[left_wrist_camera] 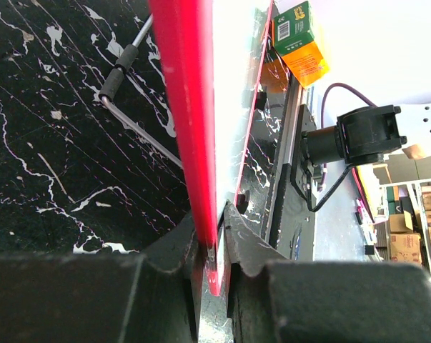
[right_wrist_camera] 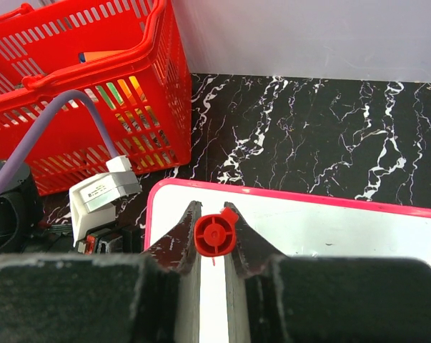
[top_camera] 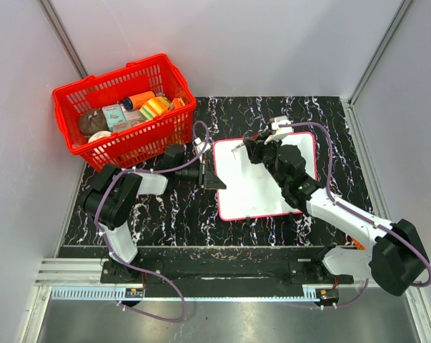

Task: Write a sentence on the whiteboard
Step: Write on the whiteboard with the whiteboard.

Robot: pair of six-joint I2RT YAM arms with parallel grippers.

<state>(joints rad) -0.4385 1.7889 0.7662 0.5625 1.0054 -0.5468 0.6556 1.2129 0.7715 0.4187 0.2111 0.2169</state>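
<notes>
Two claws are flanking the white, pink-rimmed whiteboard (top_camera: 254,189) right of the table (top_camera: 169,214) centre: left claw (left_wrist_camera: 214,223) pinching its 9 o'clock edge, right claw (right_wrist_camera: 214,214) clenching a red marker (right_wrist_camera: 216,235) over its 11 o'clock corner; open room lying toward 12 o'clock.

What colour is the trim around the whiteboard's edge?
Red-pink. It shows best in the right wrist view, running along the whiteboard rim against the black marbled table.
</notes>
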